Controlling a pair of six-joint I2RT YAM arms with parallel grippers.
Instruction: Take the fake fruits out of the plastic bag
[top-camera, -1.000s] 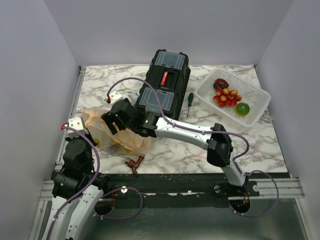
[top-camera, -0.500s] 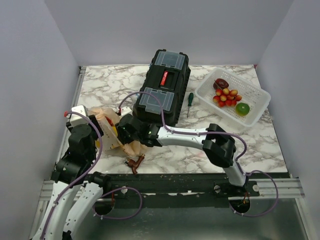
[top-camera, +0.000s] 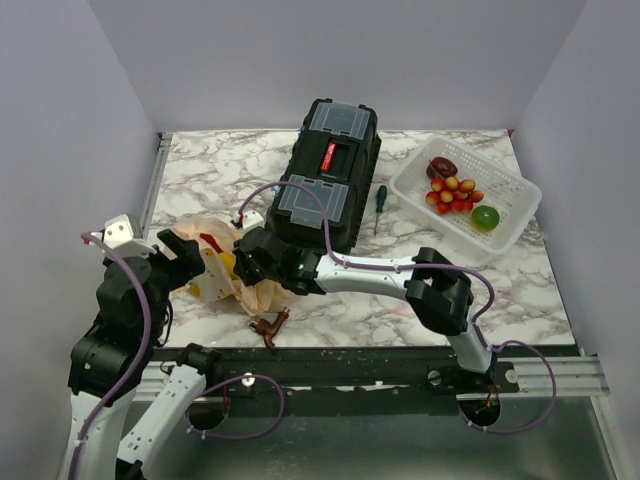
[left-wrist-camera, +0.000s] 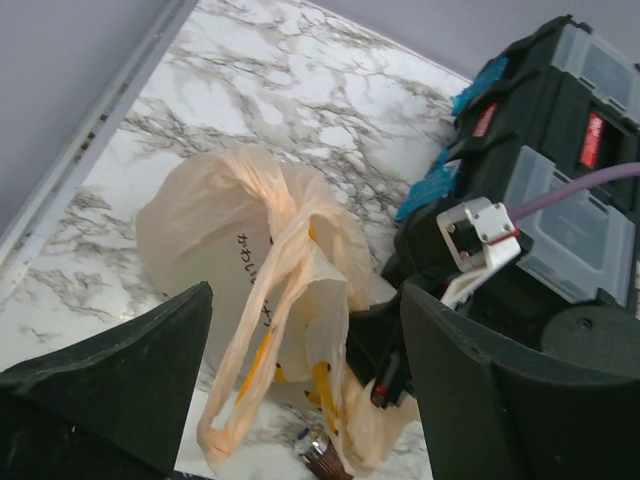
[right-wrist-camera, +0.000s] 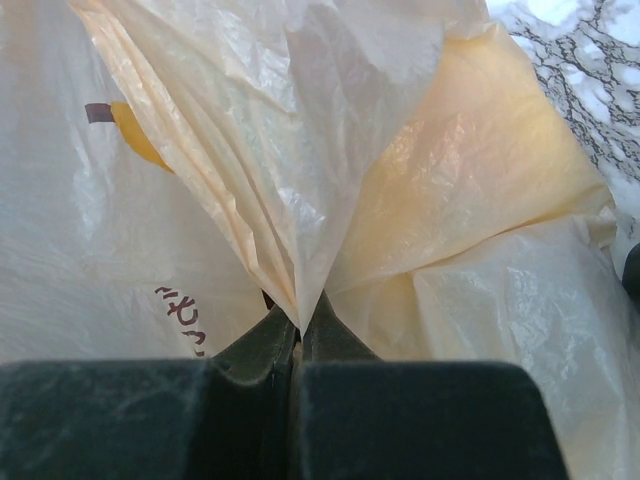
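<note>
Marbled table (top-camera: 480, 290): 3 fake fruits (top-camera: 455, 190) were seen in the white basket (top-camera: 520, 225). A yellow fruit (right-wrist-camera: 135, 135) was glimpsed inside the plastic bag (top-camera: 215, 265), which was pinched by the clenched right gripper (right-wrist-camera: 300, 330). The left gripper (left-wrist-camera: 305, 300) was spread wide before it.

Plastic bag (top-camera: 215, 270): one.
White basket (top-camera: 515, 215): one.
Fruits in basket: three. These are dark purple fruit (top-camera: 442, 168), grape cluster (top-camera: 453, 194) (counted as single piece), green fruit (top-camera: 485, 217).
Fruits in bag: at least one yellow fruit (right-wrist-camera: 135, 135) showing through film, total hidden.
Black toolbox (top-camera: 330, 175): one.
Screwdriver (top-camera: 379, 205): one.
Small brown piece (top-camera: 268, 325) lying loose: one.
</note>
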